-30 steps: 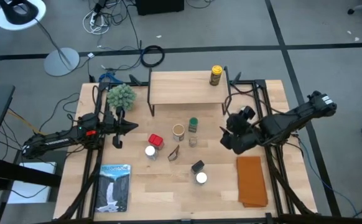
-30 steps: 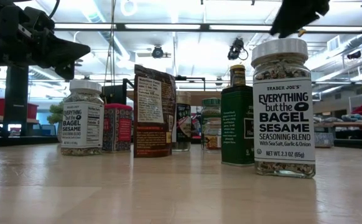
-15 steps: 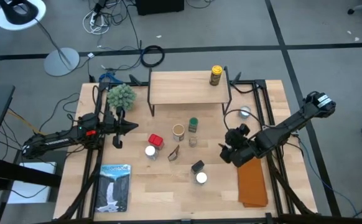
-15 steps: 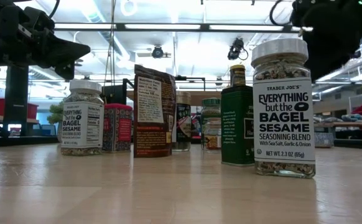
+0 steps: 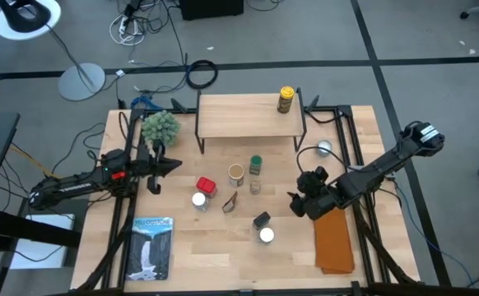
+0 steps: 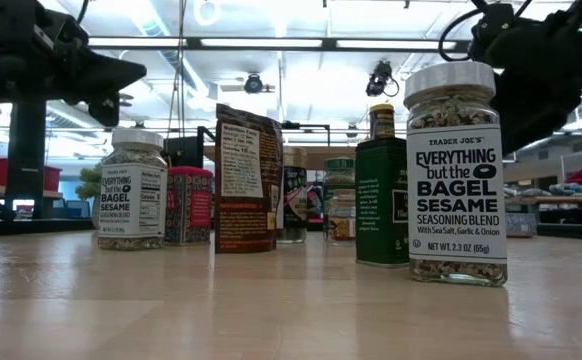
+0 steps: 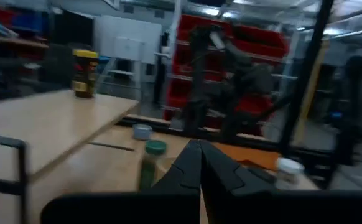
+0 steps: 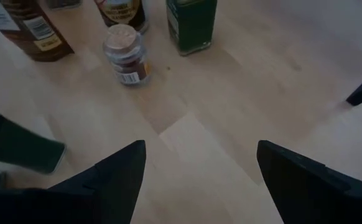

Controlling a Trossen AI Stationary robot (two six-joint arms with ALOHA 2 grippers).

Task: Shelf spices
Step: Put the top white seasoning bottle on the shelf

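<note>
Right gripper (image 5: 295,202) open above table, spices (image 5: 256,186) just beside it.

Your left gripper (image 7: 201,163) had its two dark fingers pressed together, tips meeting in a point. Past them you could see the shelf (image 7: 56,121), a pale wood board on a thin black leg, carrying a yellow-capped jar (image 7: 84,73) near its far end. A green-capped jar (image 7: 148,163) stood on the table just beside your fingers, a white-capped jar (image 7: 288,172) on the other side. The other arm (image 7: 231,81) rose dark beyond, before red racks.
</note>
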